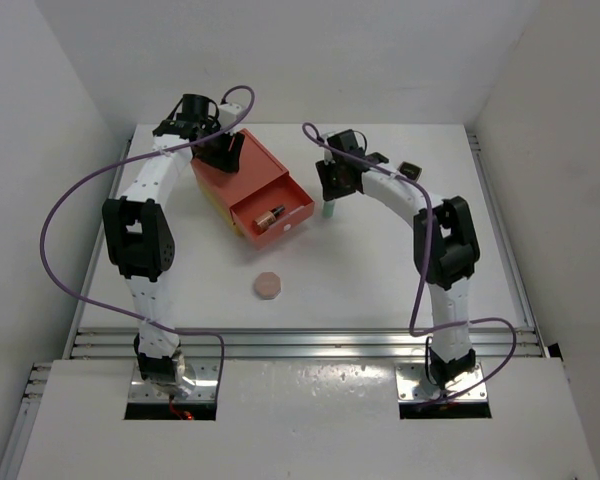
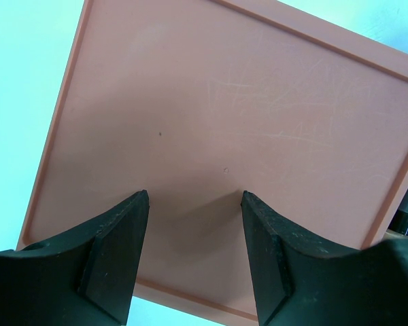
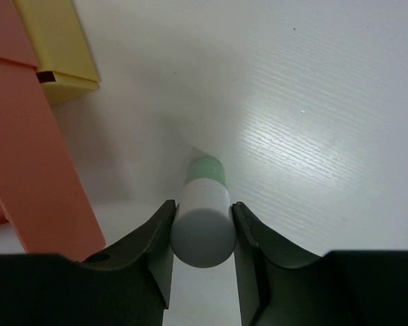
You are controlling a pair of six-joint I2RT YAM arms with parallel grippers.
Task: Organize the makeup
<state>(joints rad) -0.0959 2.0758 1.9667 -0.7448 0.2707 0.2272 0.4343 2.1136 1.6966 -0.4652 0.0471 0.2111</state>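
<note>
Here the green-white bottle [image 3: 202, 227] stands pinched in the right hand [image 3: 202, 212].

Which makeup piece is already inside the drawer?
The tan dark-capped bottle; the peach compact lies on the table, the green-white bottle stands between the right jaws.

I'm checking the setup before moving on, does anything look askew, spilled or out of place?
Nothing spilled or damaged. The orange-and-yellow drawer box sits skewed to the table edges, its drawer pulled open with a tan dark-capped bottle lying inside. A peach octagonal compact lies alone on the table in front.
</note>
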